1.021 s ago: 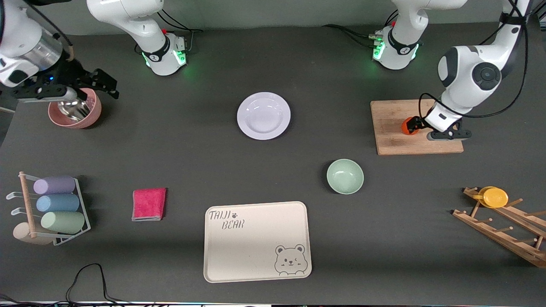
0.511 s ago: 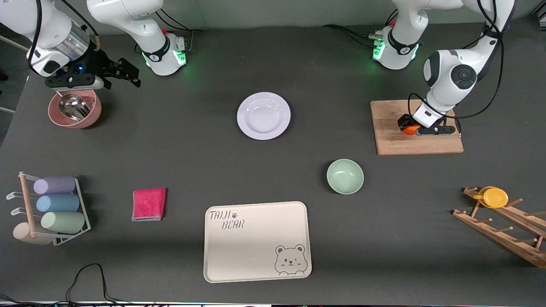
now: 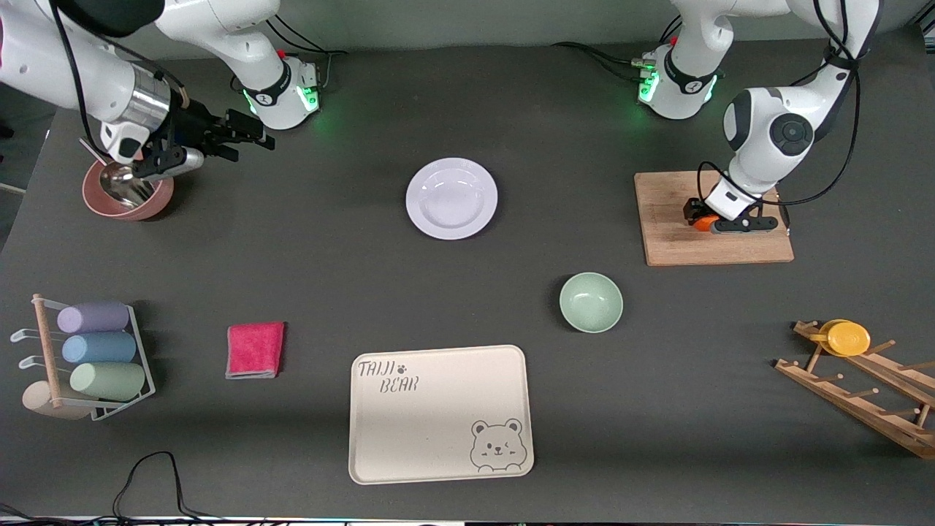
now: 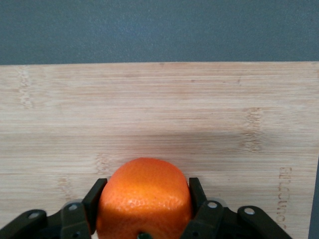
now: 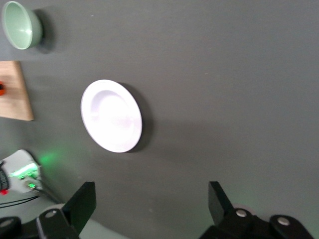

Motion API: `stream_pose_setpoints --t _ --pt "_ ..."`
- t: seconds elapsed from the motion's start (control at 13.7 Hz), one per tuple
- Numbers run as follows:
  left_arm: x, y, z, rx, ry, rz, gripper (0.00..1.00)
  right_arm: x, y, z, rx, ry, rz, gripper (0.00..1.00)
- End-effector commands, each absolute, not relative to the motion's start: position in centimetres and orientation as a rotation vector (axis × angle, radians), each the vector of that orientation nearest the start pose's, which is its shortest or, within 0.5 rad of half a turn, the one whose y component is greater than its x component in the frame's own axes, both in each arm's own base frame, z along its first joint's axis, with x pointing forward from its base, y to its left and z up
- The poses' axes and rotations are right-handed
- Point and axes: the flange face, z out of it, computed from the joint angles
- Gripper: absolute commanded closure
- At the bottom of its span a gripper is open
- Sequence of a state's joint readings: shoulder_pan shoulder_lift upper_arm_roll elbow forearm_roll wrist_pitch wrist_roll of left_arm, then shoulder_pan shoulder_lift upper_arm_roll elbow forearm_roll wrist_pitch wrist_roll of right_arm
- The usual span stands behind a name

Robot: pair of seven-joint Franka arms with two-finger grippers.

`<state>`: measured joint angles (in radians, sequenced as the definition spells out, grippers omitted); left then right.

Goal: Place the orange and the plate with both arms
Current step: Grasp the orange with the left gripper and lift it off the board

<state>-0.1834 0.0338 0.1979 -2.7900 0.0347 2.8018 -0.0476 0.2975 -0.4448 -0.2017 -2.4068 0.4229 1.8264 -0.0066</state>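
Observation:
The orange [image 3: 704, 223] rests on the wooden cutting board [image 3: 676, 245] toward the left arm's end of the table. My left gripper [image 3: 703, 218] is down on it and closing on the orange [image 4: 144, 194], one black finger [image 4: 94, 195] at each side. The pale lavender plate [image 3: 451, 198] lies on the dark table midway between the two bases, with nothing on it. My right gripper [image 3: 252, 135] hangs open and holds nothing, above the table between the pink bowl and the plate. The right wrist view shows the plate [image 5: 111, 115] ahead of the open right gripper [image 5: 152, 191].
A mint-green bowl [image 3: 591, 302] and a cream bear tray [image 3: 438, 416] lie nearer the front camera than the plate. At the right arm's end are a pink bowl with a metal scoop [image 3: 128, 197], a pink cloth [image 3: 254, 349] and a cup rack [image 3: 95, 351]. A wooden rack with a yellow mug [image 3: 847, 338] is near the board.
My left gripper came down over the orange and began closing on it. My right arm swung from above the pink bowl toward the plate, its gripper still open.

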Motion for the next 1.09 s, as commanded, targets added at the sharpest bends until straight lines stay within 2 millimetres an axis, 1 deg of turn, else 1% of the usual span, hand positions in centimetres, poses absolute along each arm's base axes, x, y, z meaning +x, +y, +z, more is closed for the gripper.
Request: stream_pose_setpoints --t 0.0,0.07,0.15,0.22,0.29,0.36,0.51,0.58,0.73,0.8,0.95,1.02 --pt "37.4 -0.2 20.9 -3.122 -0.039 0.076 1.0 38.7 5.9 42.4 -2.478 0.037 0.213 0.0" --pt "38.0 -0.5 21.9 -3.124 -0.024 0.081 1.0 38.5 5.8 40.6 -2.42 0.062 0.218 0.0" --pt "38.7 -0.8 23.2 -3.126 -0.013 0.089 1.0 38.2 5.8 38.7 -2.367 0.074 0.222 0.0" --pt "39.6 -1.1 24.8 -3.125 -0.002 0.113 1.0 37.9 5.3 36.7 -2.304 0.073 0.215 0.0" --pt "40.9 -1.7 26.8 -3.125 0.011 0.144 1.0 37.6 4.9 34.2 -2.237 0.058 0.203 0.0" --pt "42.0 -2.5 29.2 -3.126 0.022 0.176 1.0 37.2 5.1 32.1 -2.189 0.031 0.188 0.0" --pt "44.4 -4.7 35.2 -3.164 0.016 0.264 1.0 36.5 5.2 28.0 -2.121 0.006 0.159 0.0" --pt "45.5 -6.0 38.3 -3.193 0.008 0.312 1.0 36.0 5.3 25.7 -2.092 -0.011 0.14 0.0" --pt "47.4 -8.9 45.0 -3.239 0.029 0.334 1.0 35.0 5.5 21.7 -2.04 -0.023 0.1 0.0" --pt "47.8 -10.1 47.3 -3.238 -0.007 0.338 1.0 34.5 5.5 19.9 -2.029 -0.033 0.103 0.0" --pt "47.4 -14.4 51.0 -3.247 -0.032 0.337 1.0 33.4 5.8 16.6 -1.967 -0.028 0.072 0.0" --pt "46.9 -16.6 52.3 -3.274 -0.099 0.358 1.0 32.8 5.9 15.0 -1.94 -0.022 0.068 0.0"
